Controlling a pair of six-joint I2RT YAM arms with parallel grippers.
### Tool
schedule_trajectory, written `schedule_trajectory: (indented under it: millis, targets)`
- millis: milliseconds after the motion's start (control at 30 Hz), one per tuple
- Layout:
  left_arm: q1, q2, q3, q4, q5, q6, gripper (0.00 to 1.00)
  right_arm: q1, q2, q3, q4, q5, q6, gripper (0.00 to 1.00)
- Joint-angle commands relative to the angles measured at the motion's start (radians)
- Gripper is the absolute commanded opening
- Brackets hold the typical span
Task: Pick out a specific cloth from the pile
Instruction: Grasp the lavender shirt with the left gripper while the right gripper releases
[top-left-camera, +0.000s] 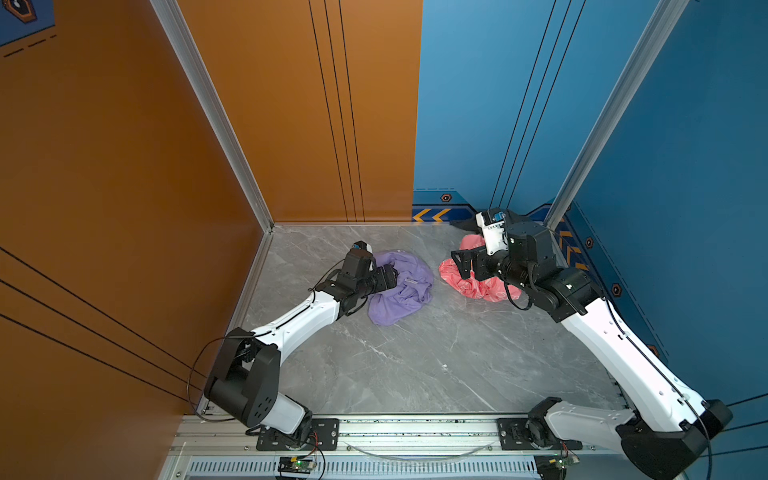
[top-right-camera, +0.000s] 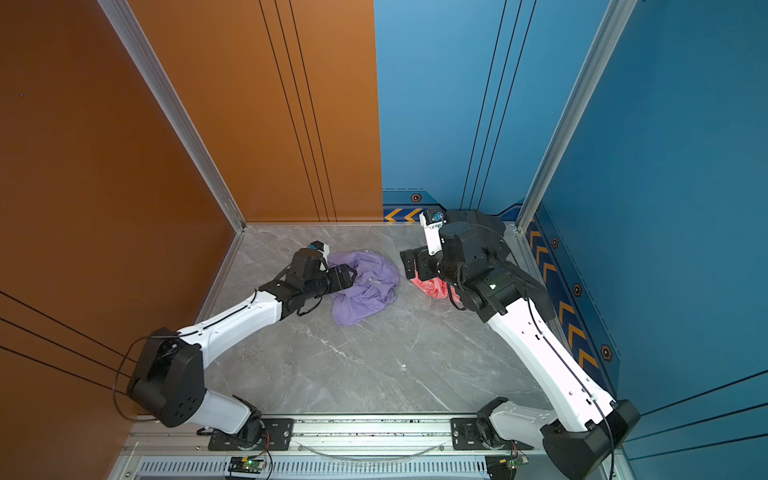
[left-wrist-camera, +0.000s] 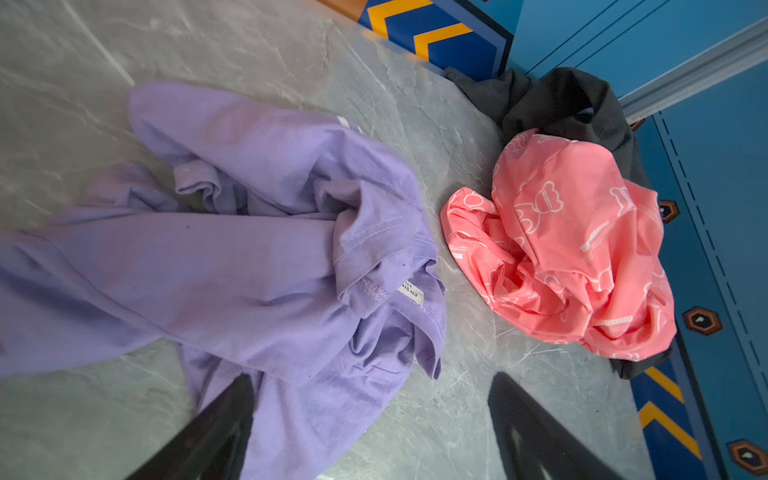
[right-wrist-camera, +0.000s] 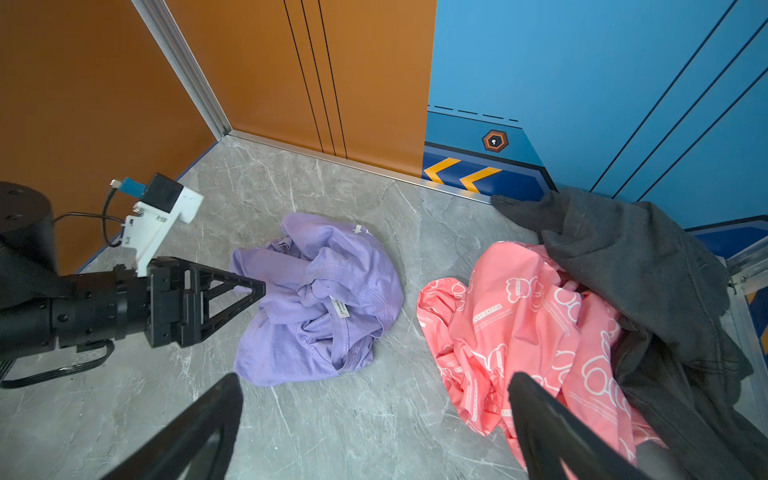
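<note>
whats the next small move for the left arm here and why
Probably draw the left gripper back, clear of the lavender cloth: its jaws are open, holding nothing, and the cloth already lies apart from the pink cloth and grey cloth.

The cloth (top-left-camera: 401, 286) is plain lavender-purple, with a small white neck label in dark print. Coral-pink cloth (left-wrist-camera: 561, 249) – white outline bear shapes and white lettering all over. Dark grey cloth (right-wrist-camera: 623, 266) is plain. Table (top-left-camera: 415, 365) is grey marble look with pale veins. Orange wall panels (top-left-camera: 124, 166) have thin black lines, blue wall panels (top-left-camera: 685, 166) thin dark lines – base band (top-left-camera: 432, 215) is darker blue with yellow chevrons. Arms (top-left-camera: 623, 357) have white shells and black joints.
</note>
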Motion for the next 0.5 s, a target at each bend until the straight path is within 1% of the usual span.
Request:
schedule_trajectory:
  millis: [0,33,67,167,233,300,467]
  targets:
    - [0.017,0.066,0.054,0.015,0.093,-0.158,0.87,-0.012,-0.026,-0.022,0.013,0.011,-0.004,1.00]
    - [0.018,0.088,0.062,0.020,0.101,-0.167,0.87,-0.015,-0.029,-0.024,0.015,0.010,-0.002,1.00]
    - [0.020,0.107,0.069,0.027,0.110,-0.176,0.82,-0.017,-0.031,-0.026,0.017,0.009,-0.001,1.00]
    - [0.029,0.164,0.085,0.071,0.154,-0.218,0.75,-0.024,-0.040,-0.037,0.025,0.003,0.002,1.00]
    - [0.033,0.201,0.097,0.097,0.178,-0.243,0.69,-0.030,-0.044,-0.041,0.026,-0.003,0.002,1.00]
    - [0.037,0.231,0.110,0.107,0.188,-0.250,0.67,-0.034,-0.049,-0.043,0.026,-0.006,0.003,1.00]
    - [0.038,0.295,0.130,0.154,0.186,-0.253,0.55,-0.046,-0.067,-0.052,0.025,-0.011,0.004,1.00]
